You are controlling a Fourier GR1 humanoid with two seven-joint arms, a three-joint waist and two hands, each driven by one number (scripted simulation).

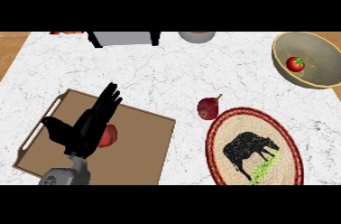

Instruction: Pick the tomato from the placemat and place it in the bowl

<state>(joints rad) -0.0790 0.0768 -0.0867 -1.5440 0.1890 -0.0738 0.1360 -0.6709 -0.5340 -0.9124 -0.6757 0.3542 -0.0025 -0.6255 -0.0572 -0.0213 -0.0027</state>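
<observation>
A red tomato [295, 63] with a green stem lies inside the olive bowl [325, 47] at the far right. The round woven placemat [230, 128], red-rimmed with a black bear figure, lies at the lower right and has nothing on it. My left hand [86, 128] rests open, fingers up, over the brown tray at the lower left. My right hand does not show in the head view.
A dark red fruit [208, 108] with a stem sits on the counter just off the placemat's upper left edge. A brown wooden tray [140, 146] holds a red item [108, 135] partly hidden by my hand. A grey appliance [123, 38] and a grey pot [197, 36] stand at the back.
</observation>
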